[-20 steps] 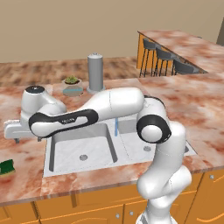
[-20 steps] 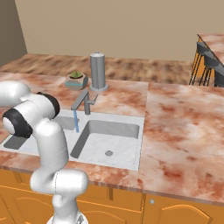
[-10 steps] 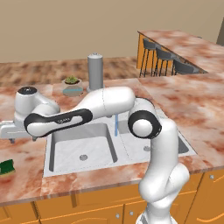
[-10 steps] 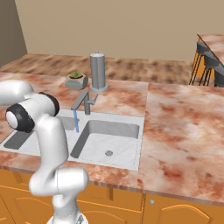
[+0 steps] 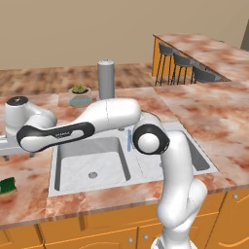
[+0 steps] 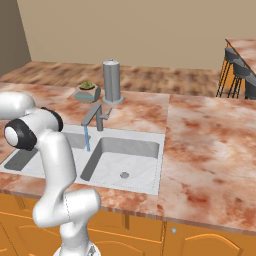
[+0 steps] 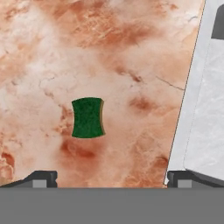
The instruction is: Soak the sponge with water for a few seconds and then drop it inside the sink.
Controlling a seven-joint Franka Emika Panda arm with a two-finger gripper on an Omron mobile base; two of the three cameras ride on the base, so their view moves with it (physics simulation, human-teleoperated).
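Observation:
The green sponge (image 7: 88,117) lies flat on the marble counter, in the hand view a little ahead of my gripper (image 7: 111,179) and left of its middle. The two fingertips (image 7: 41,178) stand wide apart, open, with nothing between them. In the left base view the sponge (image 5: 7,186) sits at the far left near the counter's front edge, with my arm stretched left above it. The sink (image 5: 53,168) has its rim (image 7: 192,87) just right of the sponge. A thin blue stream of water (image 5: 129,140) (image 6: 87,137) runs from the faucet (image 6: 95,115) into the sink (image 6: 161,155).
A potted plant (image 5: 80,95) (image 6: 87,91) and a tall grey cylinder (image 5: 106,78) (image 6: 112,82) stand behind the sink. Bar stools (image 5: 182,65) line the far counter at the right. My forearm crosses over the left basin.
My arm has kept swinging left over the counter, carrying the hand a little farther left. The sponge has not moved and the jaws stay open.

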